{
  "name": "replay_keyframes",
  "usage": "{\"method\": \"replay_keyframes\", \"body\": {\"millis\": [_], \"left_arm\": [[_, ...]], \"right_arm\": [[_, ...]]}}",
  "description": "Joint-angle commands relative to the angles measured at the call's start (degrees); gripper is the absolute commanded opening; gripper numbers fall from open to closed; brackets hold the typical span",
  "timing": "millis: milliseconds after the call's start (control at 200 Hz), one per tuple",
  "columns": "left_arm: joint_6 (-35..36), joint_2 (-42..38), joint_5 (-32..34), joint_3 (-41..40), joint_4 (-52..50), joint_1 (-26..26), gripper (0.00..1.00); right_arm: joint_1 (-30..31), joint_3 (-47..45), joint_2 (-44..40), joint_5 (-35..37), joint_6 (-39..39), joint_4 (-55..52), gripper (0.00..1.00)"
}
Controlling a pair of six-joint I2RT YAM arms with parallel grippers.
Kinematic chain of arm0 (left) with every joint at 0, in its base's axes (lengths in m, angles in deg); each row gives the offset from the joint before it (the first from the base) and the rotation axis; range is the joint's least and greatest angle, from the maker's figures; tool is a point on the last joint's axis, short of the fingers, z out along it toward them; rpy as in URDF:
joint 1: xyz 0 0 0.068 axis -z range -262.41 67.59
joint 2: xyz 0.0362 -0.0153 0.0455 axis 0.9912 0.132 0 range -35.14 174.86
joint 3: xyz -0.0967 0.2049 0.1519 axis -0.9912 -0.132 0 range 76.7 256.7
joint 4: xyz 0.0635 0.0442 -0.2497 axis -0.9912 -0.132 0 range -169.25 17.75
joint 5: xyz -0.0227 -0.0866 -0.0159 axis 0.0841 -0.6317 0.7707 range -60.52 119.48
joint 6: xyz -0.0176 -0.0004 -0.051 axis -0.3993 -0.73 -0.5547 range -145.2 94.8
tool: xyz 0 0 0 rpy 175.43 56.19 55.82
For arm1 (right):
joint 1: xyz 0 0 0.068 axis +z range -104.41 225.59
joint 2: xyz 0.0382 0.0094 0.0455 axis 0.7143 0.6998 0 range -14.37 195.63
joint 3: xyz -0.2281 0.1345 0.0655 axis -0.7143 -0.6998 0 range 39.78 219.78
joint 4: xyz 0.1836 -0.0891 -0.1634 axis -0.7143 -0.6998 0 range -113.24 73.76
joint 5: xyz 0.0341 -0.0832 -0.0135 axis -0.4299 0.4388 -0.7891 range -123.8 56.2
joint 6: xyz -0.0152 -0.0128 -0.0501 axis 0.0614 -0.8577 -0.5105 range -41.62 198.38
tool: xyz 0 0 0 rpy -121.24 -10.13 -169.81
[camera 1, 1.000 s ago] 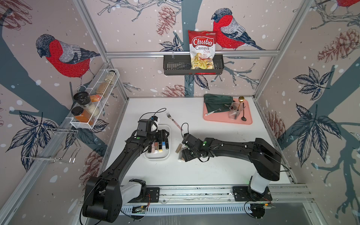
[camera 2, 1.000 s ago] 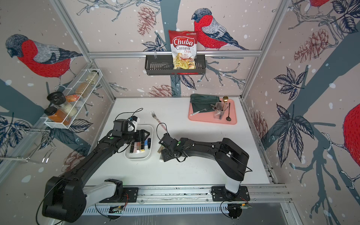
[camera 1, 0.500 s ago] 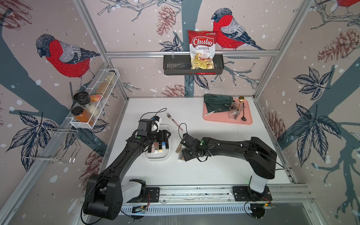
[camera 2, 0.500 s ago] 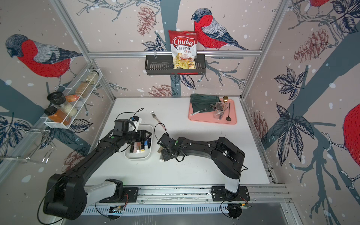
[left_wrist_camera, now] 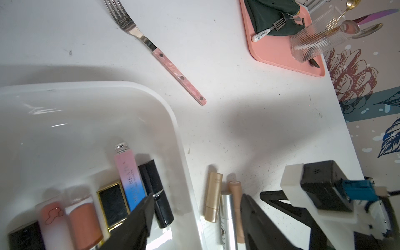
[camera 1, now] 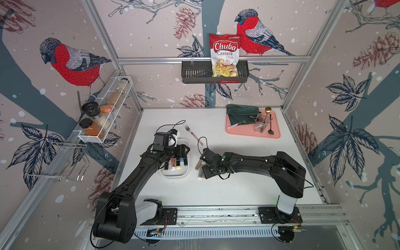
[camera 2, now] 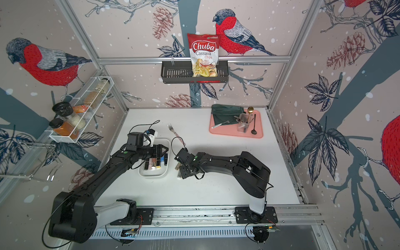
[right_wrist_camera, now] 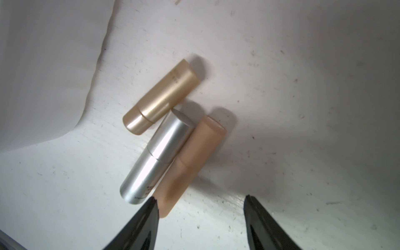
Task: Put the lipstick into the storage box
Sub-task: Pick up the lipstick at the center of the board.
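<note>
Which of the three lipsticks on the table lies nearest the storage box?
The gold lipstick; the silver lipstick and peach lipstick lie farther from the storage box.

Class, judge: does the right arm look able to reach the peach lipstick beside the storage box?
Probably yes: the right gripper hovers over the peach lipstick, jaws open, nothing covering it; the silver lipstick touches its side.

Robotics laboratory test cell dressed as a home. An aluminium frame carries bird-printed wall panels. The left arm and right arm mount on a rail at the white tabletop's near edge. Household props: spice rack, chip bag, pink tray.
</note>
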Motion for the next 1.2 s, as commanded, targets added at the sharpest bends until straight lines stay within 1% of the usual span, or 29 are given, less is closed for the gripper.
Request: {"method": "replay_keyframes", "body": {"millis": [0,555,715,855,1196], "left_arm": [[0.7,0.1,-0.7,0.4,1.0,-0.1,0.67],[0.9,0.2,-0.7,0.5,0.9,-0.1,0.67],[0.9,0.2,-0.7,0.5,0.9,-0.1,0.67],[0.9,0.1,-0.6,0.5,0.8,-0.1,0.67],[0.8,0.0,-0.7,0.5,0.8,-0.1,0.67]], "right_arm": [[-0.1,0.5,0.3,0.1,-0.3,0.2,0.67],[0.1,1.6,2.0,-0.1,-0.8,-0.4,0.66],[0.0,1.0,2.1,0.0,-0.7,-0.4,0.62],[0.0,0.5,1.8,0.2,-0.3,-0.5,0.61],[0.2,2.1,0.3,6.6,1.8,-6.0,0.6]]}}
